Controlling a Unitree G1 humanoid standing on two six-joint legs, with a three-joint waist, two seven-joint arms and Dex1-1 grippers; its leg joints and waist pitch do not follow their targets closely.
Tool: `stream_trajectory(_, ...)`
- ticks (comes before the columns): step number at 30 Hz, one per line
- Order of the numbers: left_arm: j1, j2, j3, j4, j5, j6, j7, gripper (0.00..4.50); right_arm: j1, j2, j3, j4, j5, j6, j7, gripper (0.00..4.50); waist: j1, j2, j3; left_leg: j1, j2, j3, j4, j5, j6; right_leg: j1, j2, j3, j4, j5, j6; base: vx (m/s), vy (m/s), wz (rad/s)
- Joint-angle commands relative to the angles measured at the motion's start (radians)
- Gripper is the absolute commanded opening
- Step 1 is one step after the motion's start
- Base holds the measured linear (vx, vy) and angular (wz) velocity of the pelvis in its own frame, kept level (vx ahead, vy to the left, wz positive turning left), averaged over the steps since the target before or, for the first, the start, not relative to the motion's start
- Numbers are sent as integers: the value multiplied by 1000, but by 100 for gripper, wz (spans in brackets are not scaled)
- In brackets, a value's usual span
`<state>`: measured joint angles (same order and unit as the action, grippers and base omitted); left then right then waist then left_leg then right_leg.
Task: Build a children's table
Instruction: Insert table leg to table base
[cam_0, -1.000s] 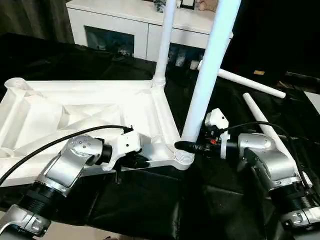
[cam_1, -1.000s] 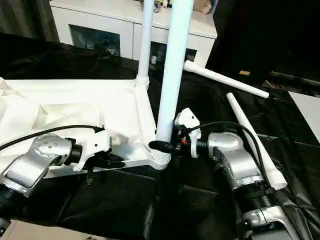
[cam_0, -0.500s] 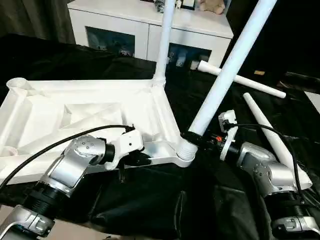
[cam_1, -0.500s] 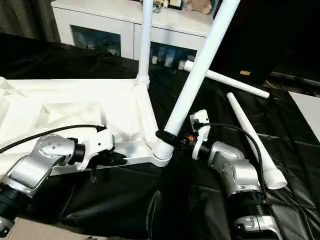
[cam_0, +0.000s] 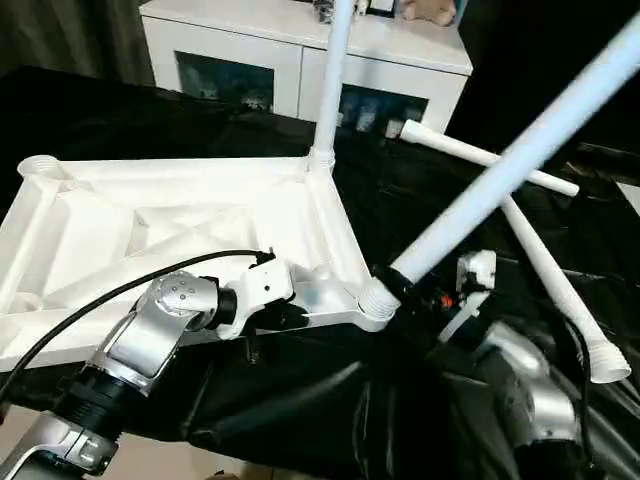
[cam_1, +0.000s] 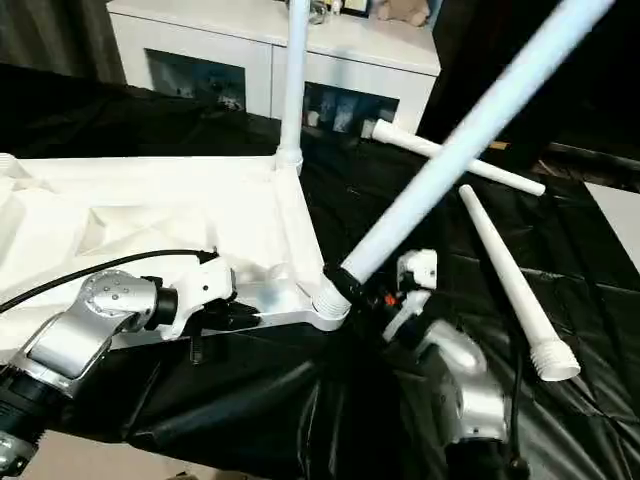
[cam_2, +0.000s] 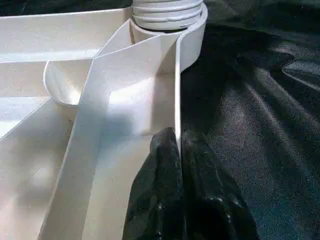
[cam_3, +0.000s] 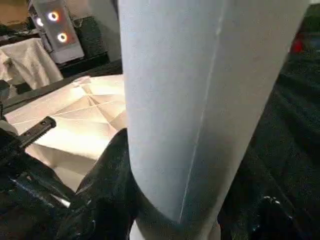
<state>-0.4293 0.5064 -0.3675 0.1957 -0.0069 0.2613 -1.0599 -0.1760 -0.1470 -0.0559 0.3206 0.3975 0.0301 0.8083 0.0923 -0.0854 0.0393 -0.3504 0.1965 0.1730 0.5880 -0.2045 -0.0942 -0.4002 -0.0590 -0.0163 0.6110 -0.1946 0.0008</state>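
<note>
A black cloth (cam_0: 300, 400) covered the work surface, with a white cabinet (cam_0: 290, 60) with dark glass doors standing behind it. On the left lay the tabletop (cam_0: 150, 220), upside down, its ribbed underside facing up and an empty round socket (cam_0: 35, 165) at its far left corner. The left gripper (cam_2: 179, 145) was clenched on the thin near edge wall of the tabletop, one black finger on each side of it, close to the near right corner. At the far right corner an upright leg (cam_0: 335, 70) stood in its socket. At the near right corner a tilted leg (cam_0: 510, 165) leaned steeply to the right, its ribbed end sitting at the corner socket (cam_0: 375, 300). The right gripper (cam_0: 400, 285) was grasping this tilted leg just above its base. Further right, two loose legs (cam_1: 505, 280) lay on the cloth, one crossing behind the tilted leg, the other beside the right arm
</note>
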Motion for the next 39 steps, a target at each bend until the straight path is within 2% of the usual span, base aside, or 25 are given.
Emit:
stream_trajectory(1,-30,-11,52,-46,-11,-11,61,0,53,-48,62,57,-127,-8,-27,184,-8,23,-41,8,35,-7,-90,-257,-12,29,-62,31,-73,-211,-174,0,0,0)
stream_trajectory(4,-29,-8,51,-48,-9,-12,63,0,50,-64,87,51,-153,-18,-18,184,-11,22,-39,5,33,-7,-90,-259,-12,31,-63,32,-75,-233,-161,0,0,0)
stream_trajectory(5,-28,-7,52,-50,-6,-13,64,0,40,-85,120,55,-199,-37,-7,184,-11,21,-39,5,33,-8,-90,-266,-12,31,-63,32,-77,-250,-157,0,0,0)
stream_trajectory(8,-30,-9,51,-45,-2,-16,64,0,29,-101,150,64,-235,-43,8,184,-14,20,-39,5,33,-8,-89,-272,-9,29,-63,34,-78,-266,-154,0,0,0)
stream_trajectory(9,-32,-10,49,-43,1,-18,65,0,18,-109,168,68,-250,-39,17,184,-15,16,-39,5,33,-7,-88,-270,-6,29,-62,33,-78,-267,-153,0,0,0)
stream_trajectory(11,-32,-10,49,-42,3,-19,66,0,13,-112,178,68,-249,-36,26,184,-16,18,-38,5,33,-8,-89,-269,-6,29,-62,33,-78,-268,-154,0,0,0)
stream_trajectory(12,-33,-11,50,-43,4,-19,67,0,4,-115,187,66,-246,-14,37,184,-16,13,-39,7,34,-7,-88,-271,-2,27,-62,34,-79,-269,-154,0,0,0)
stream_trajectory(13,-33,-11,50,-43,4,-19,67,0,4,-115,187,66,-246,-14,37,184,-15,16,-38,5,34,-8,-89,-272,-3,28,-62,33,-77,-272,-154,0,0,0)
stream_trajectory(15,-34,-11,50,-43,3,-19,68,0,-2,-120,197,66,-241,-1,42,184,-16,14,-39,5,34,-8,-89,-271,-2,28,-61,33,-77,-268,-152,0,0,0)
stream_trajectory(18,-35,-5,49,-45,0,-17,63,0,-47,-124,215,79,-222,125,41,184,-17,14,-38,5,33,-9,-89,-276,-1,28,-61,33,-78,-283,-151,0,0,0)
stream_trajectory(19,-35,-5,49,-45,0,-17,63,0,-47,-124,215,79,-222,125,41,184,-18,15,-39,6,34,-8,-89,-276,-2,27,-61,34,-78,-282,-152,0,0,0)
stream_trajectory(21,-36,-3,47,-44,-1,-17,61,0,-82,-128,225,98,-217,208,57,184,-21,14,-37,4,33,-10,-91,-283,-7,28,-62,33,-79,-293,-150,0,0,0)
stream_trajectory(23,-37,-2,47,-43,-2,-18,60,0,-94,-130,227,104,-213,242,63,184,-27,13,-38,4,33,-11,-91,-294,-12,27,-61,33,-79,-309,-151,0,0,0)
stream_trajectory(24,-38,-2,46,-42,0,-20,60,0,-118,-136,233,129,-216,281,77,184,-28,17,-41,8,34,-11,-88,-285,-14,25,-62,33,-77,-288,-157,0,0,0)
stream_trajectory(26,-39,-1,43,-42,2,-21,59,0,-163,-149,242,173,-224,335,95,184,-34,15,-39,4,33,-11,-89,-287,-14,27,-60,32,-76,-278,-165,0,0,0)
stream_trajectory(27,-39,-1,43,-42,2,-21,59,0,-163,-149,242,173,-224,335,95,184,-35,14,-40,5,33,-11,-88,-290,-15,28,-62,31,-76,-289,-165,0,0,0)
stream_trajectory(28,-39,1,40,-43,4,-24,60,0,-193,-161,254,189,-219,383,118,184,-33,13,-42,7,33,-9,-86,-281,-15,27,-63,33,-77,-279,-164,0,0,0)
stream_trajectory(30,-39,1,39,-43,5,-25,60,0,-199,-163,256,192,-216,399,126,184,-35,16,-40,4,34,-12,-90,-284,-20,28,-61,30,-76,-278,-165,0,0,0)
stream_trajectory(31,-39,1,38,-43,7,-26,62,0,-208,-167,261,198,-221,411,133,184,-34,15,-42,9,35,-12,-88,-294,-24,26,-62,31,-76,-277,-163,0,0,0)
stream_trajectory(35,-36,2,37,-47,8,-26,65,0,-203,-164,263,203,-230,406,128,184,-33,11,-42,8,35,-12,-88,-305,-27,25,-63,30,-77,-285,-162,0,0,0)
stream_trajectory(38,-34,4,38,-50,10,-25,67,0,-192,-155,251,199,-229,378,109,184,-33,10,-41,7,34,-13,-89,-310,-27,24,-63,31,-78,-299,-159,0,0,0)
stream_trajectory(39,-32,6,39,-51,11,-24,68,0,-187,-141,222,191,-211,349,90,184,-33,10,-40,7,35,-13,-89,-316,-28,23,-64,31,-79,-309,-157,0,0,0)
